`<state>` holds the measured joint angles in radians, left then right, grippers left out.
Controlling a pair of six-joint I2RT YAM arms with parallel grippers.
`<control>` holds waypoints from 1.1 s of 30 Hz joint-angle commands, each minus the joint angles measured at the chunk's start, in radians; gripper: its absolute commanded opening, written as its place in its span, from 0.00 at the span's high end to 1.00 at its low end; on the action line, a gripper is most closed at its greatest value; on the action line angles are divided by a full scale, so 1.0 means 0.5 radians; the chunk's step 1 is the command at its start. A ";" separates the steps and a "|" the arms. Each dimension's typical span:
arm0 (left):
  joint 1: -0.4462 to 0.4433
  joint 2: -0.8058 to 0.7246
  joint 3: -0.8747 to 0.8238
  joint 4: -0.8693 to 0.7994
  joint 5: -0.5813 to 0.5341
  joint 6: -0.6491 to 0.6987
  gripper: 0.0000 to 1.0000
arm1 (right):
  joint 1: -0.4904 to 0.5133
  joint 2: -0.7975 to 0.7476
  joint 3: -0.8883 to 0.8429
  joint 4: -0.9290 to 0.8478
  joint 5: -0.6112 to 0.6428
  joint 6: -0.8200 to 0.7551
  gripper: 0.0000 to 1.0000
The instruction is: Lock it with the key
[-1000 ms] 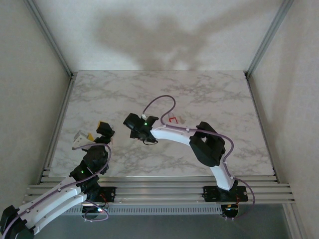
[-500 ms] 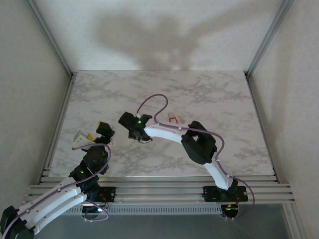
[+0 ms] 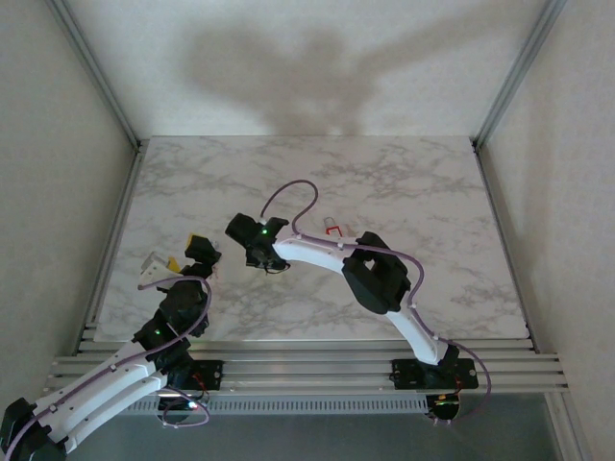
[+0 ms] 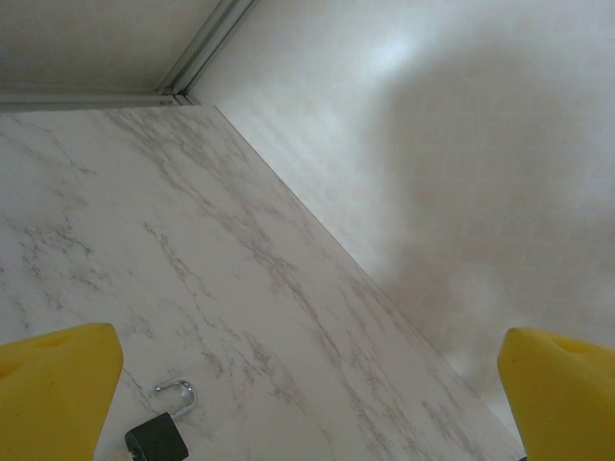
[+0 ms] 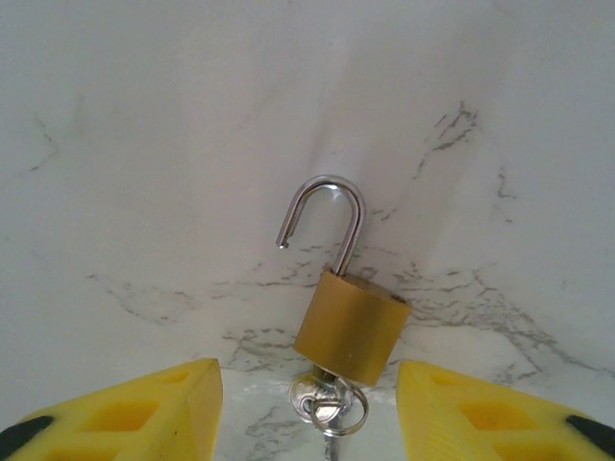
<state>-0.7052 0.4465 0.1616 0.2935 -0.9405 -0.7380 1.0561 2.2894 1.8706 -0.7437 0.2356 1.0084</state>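
**Open padlock on the table, key end between the parted right fingers**

On the left side, the left gripper (image 4: 309, 365) is spread wide and holds nothing. Its yellow pads (image 4: 53, 394) sit in the two bottom corners of the left wrist view, and the frame cuts off both. Between them, at the bottom edge, a small metal loop (image 4: 175, 383) rises from a dark block (image 4: 157, 440). The block is partly cut off, so I cannot tell if this is the lock.

Nearer the middle, the padlock (image 5: 351, 327) lies on the marble table (image 3: 432, 192), in its left-middle part, just in front of the right gripper (image 5: 309, 373). Its long axis runs almost straight away from the right wrist camera, a little tilted. The shackle (image 5: 352, 230) points away and the key end comes toward the fingers.

The body is short and brass-coloured. The shackle is silver and stands open, with one leg in the body and the free tip on the left. A silver key (image 5: 322, 396) sits in the bottom of the body with a ring (image 5: 351, 418); the lower edge of the view cuts it off.

The right gripper's yellow pads (image 5: 144, 413) stand apart on both sides of the key and touch neither the key nor the body. In the top view the black head of this gripper covers its fingertips.

Further right, a small white and red thing (image 3: 332, 227) lies on the table just beyond the right arm (image 3: 317, 254). It is too small to make out.
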 commanded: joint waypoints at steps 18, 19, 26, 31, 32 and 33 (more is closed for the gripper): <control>0.019 0.000 -0.024 -0.012 -0.039 -0.025 0.00 | -0.053 0.138 0.124 -0.151 0.043 -0.069 0.55; 0.017 0.000 -0.029 -0.009 -0.036 -0.027 0.00 | -0.060 0.145 0.127 -0.148 0.029 -0.074 0.56; 0.019 0.018 -0.029 0.005 -0.029 -0.027 0.01 | -0.077 0.164 0.128 -0.142 0.010 -0.092 0.57; 0.020 0.029 -0.029 0.008 -0.027 -0.027 0.00 | -0.086 0.170 0.131 -0.139 0.018 -0.110 0.59; 0.020 0.031 -0.029 0.008 -0.027 -0.027 0.00 | -0.087 0.173 0.128 -0.139 0.017 -0.115 0.60; 0.021 0.031 -0.029 0.008 -0.027 -0.026 0.01 | -0.089 0.181 0.127 -0.137 0.017 -0.114 0.60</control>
<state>-0.7052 0.4564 0.1612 0.2943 -0.9401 -0.7383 1.0245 2.3417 1.9148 -0.7918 0.2321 0.9672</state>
